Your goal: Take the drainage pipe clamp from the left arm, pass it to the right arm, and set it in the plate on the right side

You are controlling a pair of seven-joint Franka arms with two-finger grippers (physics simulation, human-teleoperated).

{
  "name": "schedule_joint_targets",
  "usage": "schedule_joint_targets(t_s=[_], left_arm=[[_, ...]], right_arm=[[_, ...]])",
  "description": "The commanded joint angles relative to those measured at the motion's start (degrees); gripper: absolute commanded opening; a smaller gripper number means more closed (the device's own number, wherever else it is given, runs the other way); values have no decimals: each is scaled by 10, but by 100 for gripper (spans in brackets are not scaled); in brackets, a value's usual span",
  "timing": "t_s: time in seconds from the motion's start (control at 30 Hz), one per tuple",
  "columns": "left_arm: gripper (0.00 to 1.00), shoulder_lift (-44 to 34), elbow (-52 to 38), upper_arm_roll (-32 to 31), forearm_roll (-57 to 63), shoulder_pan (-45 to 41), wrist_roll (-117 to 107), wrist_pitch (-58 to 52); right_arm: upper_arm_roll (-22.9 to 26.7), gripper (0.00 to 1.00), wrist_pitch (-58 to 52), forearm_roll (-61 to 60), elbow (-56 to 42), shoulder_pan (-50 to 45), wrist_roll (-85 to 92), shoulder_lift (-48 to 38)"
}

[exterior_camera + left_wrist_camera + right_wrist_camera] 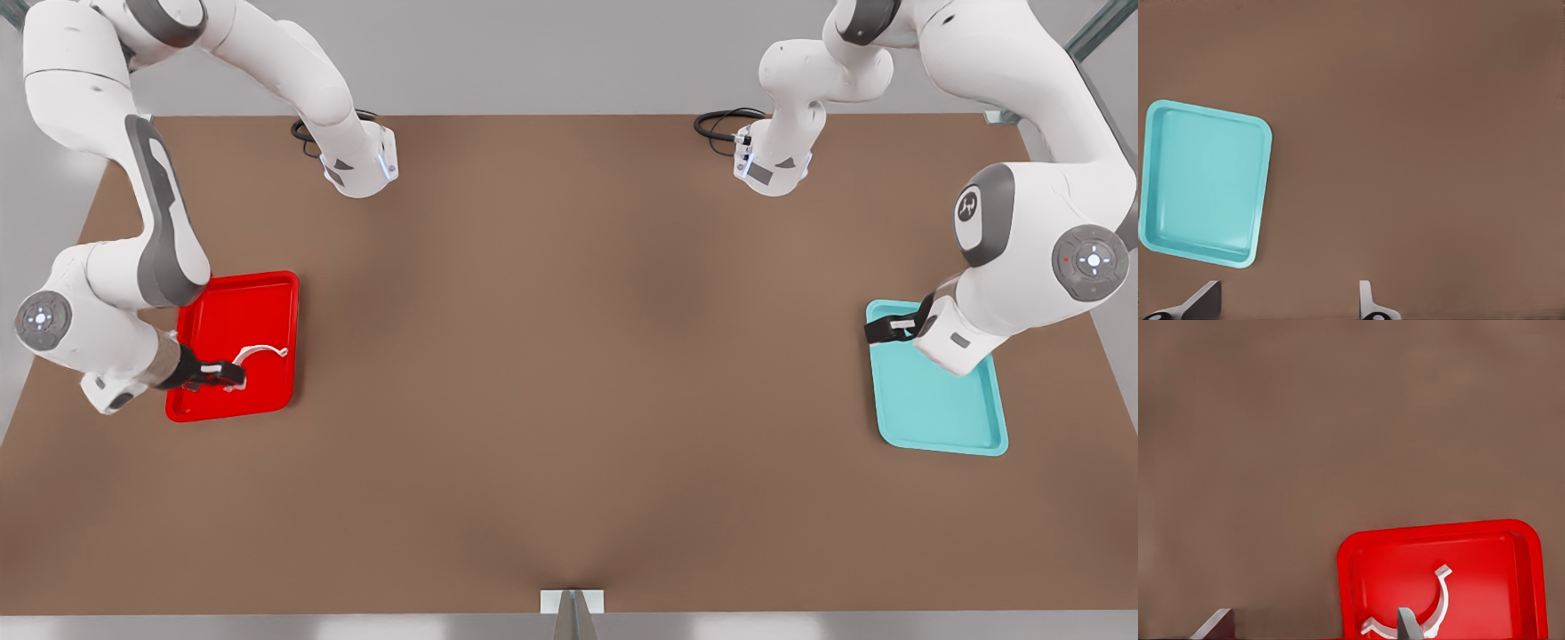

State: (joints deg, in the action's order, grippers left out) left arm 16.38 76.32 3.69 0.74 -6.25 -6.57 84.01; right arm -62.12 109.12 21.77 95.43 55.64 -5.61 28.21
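Note:
The drainage pipe clamp (263, 352), a thin white arch, lies inside the red plate (233, 307) at the front view's left. My right gripper (229, 375) hovers over the plate's near half, just beside the clamp, and is open. In the right wrist view one of the fingers (1405, 621) overlaps the clamp (1443, 595) on the plate (1438, 529), while the right gripper (1311, 619) stands wide apart. My left gripper (882, 331) waits open above the far corner of the teal tray (942, 411) at the front view's right. The left gripper (1288, 297) holds nothing.
The teal tray (1205, 180) lies flat on the brown table (569, 356). Both arm bases stand at the table's far edge with black cables (725, 120) beside them. A small grey bracket (572, 604) sits at the near edge.

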Motion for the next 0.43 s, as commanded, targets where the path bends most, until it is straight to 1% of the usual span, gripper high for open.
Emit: schedule_joint_targets(t_s=[0.0, 0.07, 0.1, 0.13, 0.17, 0.2, 0.23, 0.27, 0.3, 0.37, 0.4], left_arm=[[100, 0, 0, 0, 0, -1, 144, 1], [100, 3, -4, 0, 0, -1, 140, 1], [100, 3, -5, -1, 0, -1, 140, 1], [100, 4, -5, 0, 0, -1, 139, 1], [100, 3, -5, -1, 0, -2, 139, 1], [100, 4, -5, -1, 0, -2, 140, 2], [100, 4, -6, -1, 0, -2, 140, 2], [100, 7, -7, -1, 0, -2, 140, 2], [100, 7, -7, -1, 0, -3, 140, 2], [100, 7, -7, -3, 0, -4, 141, 1], [100, 8, -7, -4, 0, -4, 141, 1]], right_arm=[[-94, 100, -57, 4, -22, 29, -19, 1], [-115, 100, -62, 12, -52, 25, -18, -29], [-53, 100, -65, 2, -66, -26, 2, -85], [123, 100, -113, -69, -122, -178, 20, -119], [261, 100, -134, -100, -139, -297, 23, -143], [350, 100, -136, -160, -133, -347, 62, -176], [424, 100, -167, -180, -135, -405, 67, -195], [530, 100, -190, -201, -139, -490, 63, -207], [578, 100, -212, -214, -137, -529, 61, -224], [695, 100, -212, -214, -119, -655, 59, -245], [713, 100, -209, -215, -108, -669, 60, -248]])
